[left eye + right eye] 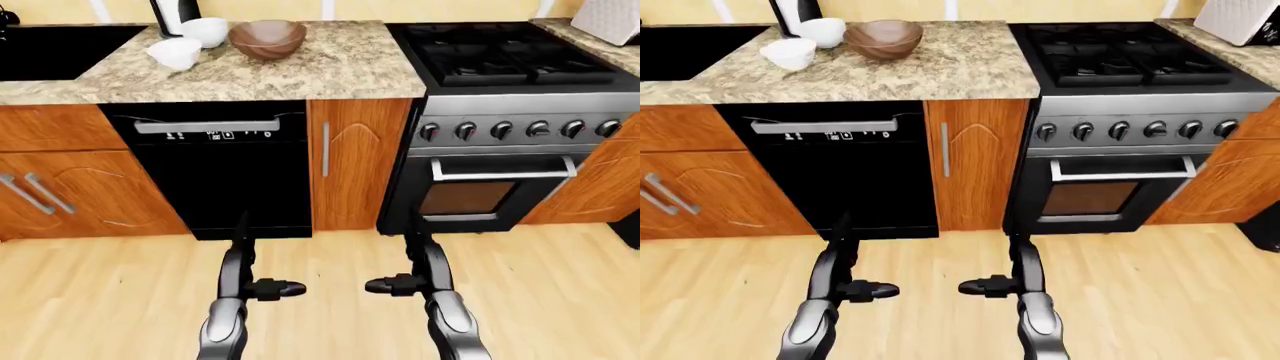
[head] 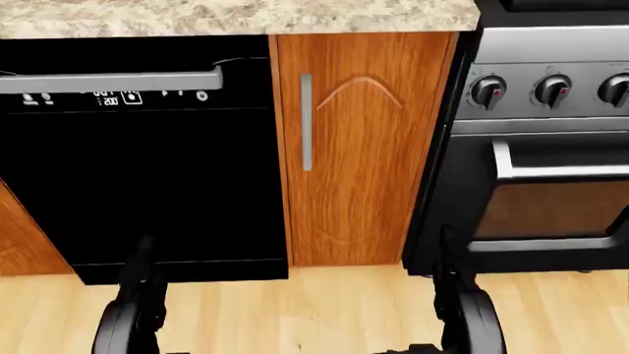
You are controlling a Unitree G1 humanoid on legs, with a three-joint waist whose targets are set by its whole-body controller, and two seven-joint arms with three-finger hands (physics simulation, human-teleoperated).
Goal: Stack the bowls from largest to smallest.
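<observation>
Left-eye view shows us standing off from a run of kitchen units, over a pale wood floor (image 1: 320, 300). Our granite tabletop (image 1: 340, 67) runs across the top of the view. A black stove (image 1: 510, 56) with a row of knobs and an oven door below fills the right, and a black dishwasher (image 1: 215, 172) sits under the tabletop, left of centre. A narrow wood cabinet (image 1: 355, 161) stands between the two. A black sink (image 1: 55, 49) is set into the tabletop at far left.

All three bowls stand on the tabletop at upper left, above the dishwasher, none stacked. The brown bowl (image 1: 267, 37) is the largest and lies rightmost. Just left of it is a white bowl (image 1: 205, 31), close beside a dark-and-white appliance (image 1: 175, 13) at the top edge. A second white bowl (image 1: 175, 52) sits lower and further left, touching or nearly touching the first; we cannot tell which of the two is bigger.

Both arms hang low over the floor, well apart from the bowls. Our left hand (image 1: 272, 288) and right hand (image 1: 392, 285) point forward, toward the units, empty, but their fingers are too small and dark for us to tell whether they are spread or closed.
</observation>
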